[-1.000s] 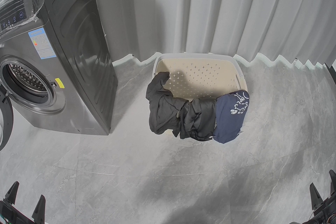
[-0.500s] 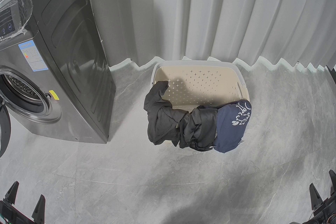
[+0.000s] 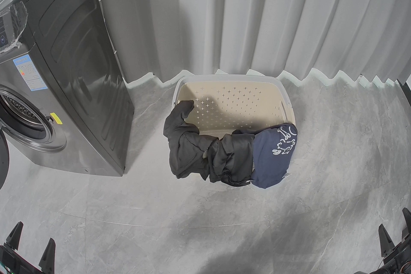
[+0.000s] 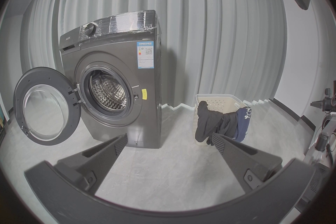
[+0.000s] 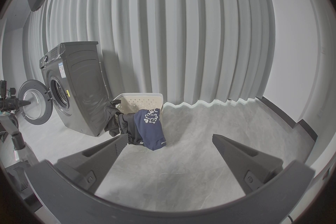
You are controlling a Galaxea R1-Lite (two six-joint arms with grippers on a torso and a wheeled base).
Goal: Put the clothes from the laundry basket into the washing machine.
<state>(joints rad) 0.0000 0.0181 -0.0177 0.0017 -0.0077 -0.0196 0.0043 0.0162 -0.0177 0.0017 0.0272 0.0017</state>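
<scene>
The basket (image 3: pixel 233 78) is sitting on the floor (image 3: pixel 192 219) with its far rim close to the curtain (image 3: pixel 257 9) hem. The washer (image 3: pixel 72 73) is standing to its left, and a strip of floor is running between the washer's side panel and the basket's left edge. The washer's door (image 4: pixel 45 105) is hanging wide open to the left of the drum (image 4: pixel 106 91), leaving the round mouth uncovered.

Three garments are draping over the basket's near rim and spilling down its outer wall: a grey one (image 3: pixel 184 146) at the left corner, a black one (image 3: pixel 231 157) in the middle and a navy one (image 3: pixel 274 155) with a white print at the right corner. Each is touching its neighbour.

A wide stretch of floor is separating the basket from the two end effectors. The left end effector (image 4: pixel 168 137) is hovering low and well short of the washer, its fingers spread wide and gripping nothing. The right end effector (image 5: pixel 169 137) is hovering well back from the basket, likewise spread wide and carrying nothing.

Counted: one washer, one basket, three garments, two end effectors.
</scene>
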